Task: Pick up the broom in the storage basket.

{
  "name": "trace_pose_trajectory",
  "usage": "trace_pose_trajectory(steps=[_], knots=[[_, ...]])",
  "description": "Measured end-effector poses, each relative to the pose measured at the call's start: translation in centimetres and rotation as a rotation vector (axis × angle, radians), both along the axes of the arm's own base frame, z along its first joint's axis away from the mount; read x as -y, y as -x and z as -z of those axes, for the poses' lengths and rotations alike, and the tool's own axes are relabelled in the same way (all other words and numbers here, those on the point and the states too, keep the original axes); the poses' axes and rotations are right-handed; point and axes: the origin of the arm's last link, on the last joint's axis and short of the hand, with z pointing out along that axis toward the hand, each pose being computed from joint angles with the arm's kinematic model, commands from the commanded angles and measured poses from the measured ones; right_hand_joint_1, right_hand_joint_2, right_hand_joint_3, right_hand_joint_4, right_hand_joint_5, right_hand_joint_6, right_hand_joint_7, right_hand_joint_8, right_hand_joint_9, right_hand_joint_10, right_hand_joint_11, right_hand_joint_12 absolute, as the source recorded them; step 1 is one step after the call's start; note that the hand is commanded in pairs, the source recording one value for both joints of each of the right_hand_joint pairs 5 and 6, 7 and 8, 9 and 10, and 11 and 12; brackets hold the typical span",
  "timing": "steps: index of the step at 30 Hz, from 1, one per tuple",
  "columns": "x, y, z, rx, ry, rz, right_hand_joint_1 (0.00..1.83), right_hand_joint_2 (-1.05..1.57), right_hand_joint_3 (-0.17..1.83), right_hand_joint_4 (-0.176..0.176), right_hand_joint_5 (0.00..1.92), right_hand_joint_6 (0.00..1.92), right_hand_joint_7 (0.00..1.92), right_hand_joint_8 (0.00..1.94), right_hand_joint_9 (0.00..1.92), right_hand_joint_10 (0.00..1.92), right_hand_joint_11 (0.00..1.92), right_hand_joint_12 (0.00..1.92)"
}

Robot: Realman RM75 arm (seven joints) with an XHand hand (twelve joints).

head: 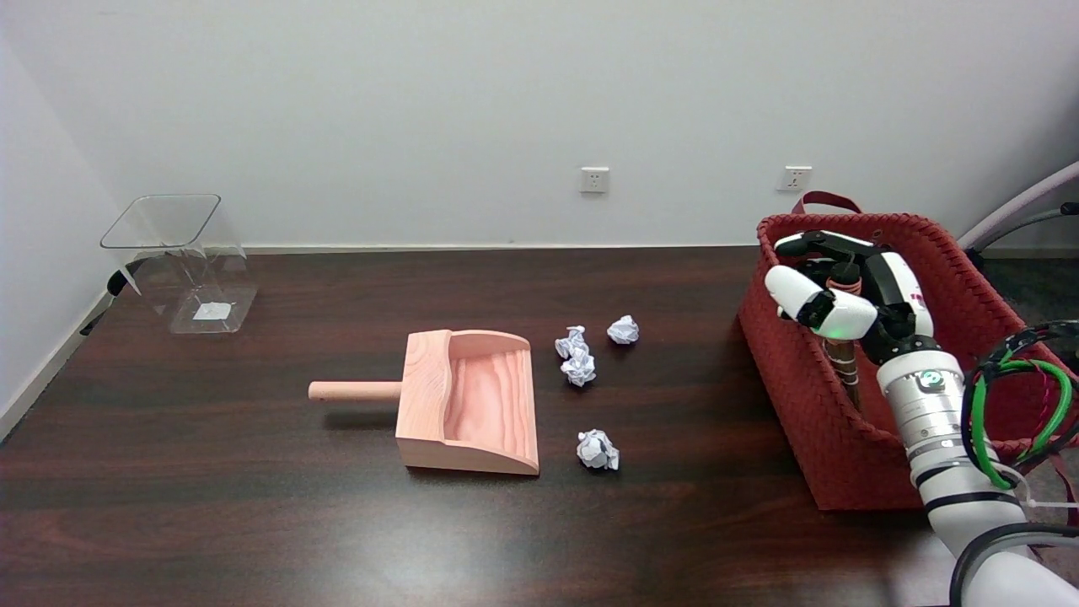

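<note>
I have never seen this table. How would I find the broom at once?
Look at the red woven basket on the table's right end. The robot's right hand reaches into it, fingers around a brown stick standing up inside: the broom. It is the only thing visible in the basket, wound with pale bands.

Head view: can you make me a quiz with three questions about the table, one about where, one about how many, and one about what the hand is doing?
1. Where is the broom?
A. In the red basket
B. On the dustpan
C. In the clear bin

2. How many paper balls lie on the table?
A. One
B. Four
C. Eight

3. What is the right hand doing?
A. Lying flat on the table
B. Pressing the dustpan
C. Wrapping its fingers around the broom's handle

Answers: 1 A, the handle stands inside the basket. 2 B, four white balls sit right of the dustpan. 3 C, the fingers curl around the handle's top.
</note>
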Motion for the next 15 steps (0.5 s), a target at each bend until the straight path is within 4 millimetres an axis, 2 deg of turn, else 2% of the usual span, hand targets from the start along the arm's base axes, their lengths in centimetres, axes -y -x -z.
trace_pose_trajectory(steps=[4,10,15], knots=[[-0.11,0.11,0.07,0.009,-0.003,0.0,0.96,-0.05,1.11,0.0,0.87,0.87,1.33,1.33,1.22,1.22,1.15,1.15],[-0.3,0.26,0.16,0.018,-0.006,0.001,0.96,-0.08,1.1,0.0,0.69,0.69,1.17,1.17,0.96,0.96,1.0,1.0],[-0.42,0.31,0.22,0.029,-0.011,0.0,0.98,-0.12,1.12,0.0,0.62,0.62,1.11,1.11,0.89,0.89,0.92,0.92]])
